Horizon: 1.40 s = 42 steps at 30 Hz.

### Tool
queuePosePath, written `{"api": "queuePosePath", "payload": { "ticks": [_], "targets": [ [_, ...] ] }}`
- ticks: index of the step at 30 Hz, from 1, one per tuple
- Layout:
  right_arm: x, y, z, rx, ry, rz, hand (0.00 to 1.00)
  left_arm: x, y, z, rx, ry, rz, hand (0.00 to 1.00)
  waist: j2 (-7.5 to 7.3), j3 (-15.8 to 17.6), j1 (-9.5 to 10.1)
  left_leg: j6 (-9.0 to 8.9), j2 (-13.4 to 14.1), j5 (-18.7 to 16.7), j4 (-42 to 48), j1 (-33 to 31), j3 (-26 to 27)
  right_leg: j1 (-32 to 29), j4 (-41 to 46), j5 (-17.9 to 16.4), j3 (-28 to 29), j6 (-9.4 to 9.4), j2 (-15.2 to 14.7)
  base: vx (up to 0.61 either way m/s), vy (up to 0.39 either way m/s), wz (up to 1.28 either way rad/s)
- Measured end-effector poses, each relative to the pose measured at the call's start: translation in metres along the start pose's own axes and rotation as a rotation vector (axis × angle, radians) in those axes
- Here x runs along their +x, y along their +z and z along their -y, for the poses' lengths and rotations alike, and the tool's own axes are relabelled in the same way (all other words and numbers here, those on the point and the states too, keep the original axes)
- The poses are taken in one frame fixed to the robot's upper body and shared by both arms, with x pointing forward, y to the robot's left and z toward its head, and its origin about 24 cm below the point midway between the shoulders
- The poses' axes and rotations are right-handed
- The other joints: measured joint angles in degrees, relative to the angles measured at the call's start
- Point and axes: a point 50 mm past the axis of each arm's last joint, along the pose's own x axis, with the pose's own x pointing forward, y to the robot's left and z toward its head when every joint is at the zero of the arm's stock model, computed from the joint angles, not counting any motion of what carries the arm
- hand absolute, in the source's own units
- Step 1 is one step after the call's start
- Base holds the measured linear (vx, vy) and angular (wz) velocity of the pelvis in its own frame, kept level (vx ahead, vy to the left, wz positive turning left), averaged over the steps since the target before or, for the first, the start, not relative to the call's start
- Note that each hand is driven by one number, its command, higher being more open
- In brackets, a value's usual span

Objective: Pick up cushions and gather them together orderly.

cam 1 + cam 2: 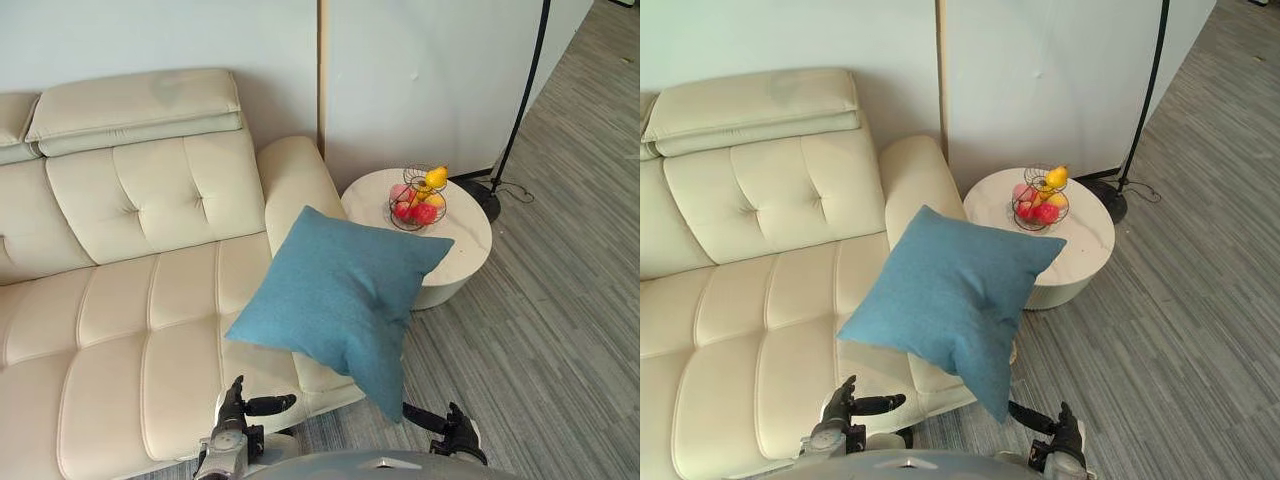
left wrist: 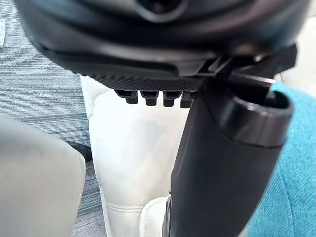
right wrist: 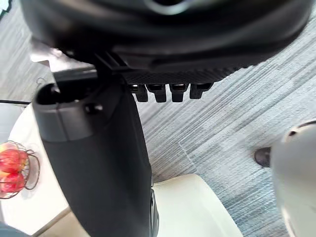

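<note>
Left hand (image 1: pixel 238 412) and right hand (image 1: pixel 455 432) sit at the bottom of the frame, fingers loose, holding nothing.
The big square blue cloth cushion (image 1: pixel 340 295) is in the middle of the frame, tipped like a diamond on the end of the cream leather sofa (image 1: pixel 120 300). It is plain and soft, with a small dent. Its lowest corner hangs between both hands.

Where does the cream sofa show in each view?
Left eye view: sofa fills the left half, beneath the blue cushion.
Right eye view: likewise, left half.
Left wrist view: pale leather beyond the left hand, beside the blue cushion.
Right wrist view: pale corner beyond the right hand.
Landmark: blue cushion, at the sofa's armrest end.
</note>
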Motion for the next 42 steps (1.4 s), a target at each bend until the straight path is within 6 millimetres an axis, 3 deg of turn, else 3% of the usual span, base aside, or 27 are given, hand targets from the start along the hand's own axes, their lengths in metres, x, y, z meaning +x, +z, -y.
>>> {"api": "queuePosePath", "payload": {
  "ticks": [3, 5, 9, 14, 17, 21, 23, 25, 32, 36, 42],
  "targets": [
    [0.000, 0.019, 0.009, 0.001, -0.020, 0.089, 1.00, 0.002, 0.007, -0.016, -0.011, 0.042, 0.026, 1.00, 0.03, 0.0, -0.11, 0.12, -0.2, 0.6, -0.2, 0.0, 0.0, 0.0, -0.1, 0.4, 0.0, -0.08, -0.2, -0.10, 0.033, 0.04],
    [-0.003, 0.042, 0.028, -0.006, -0.062, 0.212, 1.00, 0.004, 0.020, -0.037, -0.042, 0.106, 0.078, 1.00, 0.46, 0.1, -0.17, 0.49, -0.3, 2.0, -2.4, 0.6, -0.4, 0.0, -0.1, 0.9, -0.9, -0.34, -0.3, -0.18, 0.022, 0.20],
    [-0.015, 0.065, 0.053, -0.022, -0.118, 0.349, 1.00, 0.002, 0.025, -0.063, -0.093, 0.200, 0.109, 1.00, 1.02, -0.1, -0.29, 0.85, -0.3, 3.1, -5.0, 1.0, 0.3, -0.1, -0.2, 1.1, -1.6, -0.09, -0.6, -0.17, 0.007, 0.13],
    [-0.023, 0.076, 0.059, -0.019, -0.121, 0.418, 1.00, -0.006, 0.026, -0.073, -0.156, 0.242, 0.150, 1.00, 1.58, -0.5, -0.70, 1.04, -0.2, 3.4, -6.1, 1.5, 2.0, 0.0, -0.8, 1.2, -2.0, 0.07, -1.0, -0.03, 0.006, 0.05],
    [-0.032, 0.088, 0.052, -0.014, -0.085, 0.483, 1.00, -0.015, 0.042, -0.073, -0.221, 0.257, 0.244, 1.00, 2.02, -0.9, -0.58, 1.18, -0.3, 4.2, -5.7, 1.4, 2.0, 0.6, -1.1, 1.6, -2.3, 0.08, -1.1, 0.06, 0.005, 0.04],
    [-0.046, 0.109, 0.035, -0.028, 0.000, 0.599, 1.00, -0.024, 0.072, -0.059, -0.253, 0.217, 0.382, 1.00, 2.17, -1.4, -0.49, 1.27, -0.7, 4.1, -5.0, 1.3, 1.7, 1.3, -1.4, 1.6, -2.8, 0.10, -1.3, 0.05, -0.003, 0.08],
    [-0.054, 0.122, 0.013, -0.045, 0.099, 0.665, 1.00, -0.032, 0.090, -0.037, -0.241, 0.137, 0.461, 1.00, 2.22, -1.9, -0.45, 1.54, -1.0, 3.3, -4.2, 1.2, 0.9, 2.0, -1.9, 1.5, -3.2, 0.15, -1.4, 0.02, 0.004, 0.09],
    [-0.056, 0.123, 0.001, -0.058, 0.152, 0.675, 1.00, -0.035, 0.095, -0.023, -0.232, 0.087, 0.487, 1.00, 2.25, -2.3, -0.44, 1.71, -1.2, 3.0, -3.8, 0.8, 0.7, 2.0, -1.9, 1.5, -3.5, 0.18, -1.6, 0.00, 0.013, 0.07],
    [-0.060, 0.112, -0.029, -0.092, 0.289, 0.640, 1.00, -0.044, 0.099, 0.025, -0.173, -0.086, 0.505, 1.00, 2.26, -2.4, -0.44, 2.06, -1.8, 2.8, -3.4, 0.4, 0.5, 1.8, -1.8, 1.3, -3.4, 0.24, -1.7, 0.00, 0.004, 0.02],
    [-0.050, 0.097, -0.037, -0.095, 0.290, 0.561, 1.00, -0.044, 0.099, 0.042, -0.116, -0.157, 0.499, 1.00, 1.95, -2.5, -0.64, 1.70, -1.7, 3.5, -4.1, -0.8, 0.4, 0.2, -1.7, 1.3, -3.3, 0.21, -1.4, 0.00, 0.000, 0.00],
    [-0.051, 0.096, -0.042, -0.102, 0.263, 0.560, 1.00, -0.047, 0.114, 0.058, -0.038, -0.192, 0.555, 1.00, 0.42, -1.0, -1.05, 1.29, -0.7, 3.8, -3.3, -4.9, 1.2, -4.7, -0.1, 1.2, -2.6, -0.39, -0.7, 0.00, -0.015, -0.06]
  ]
}}
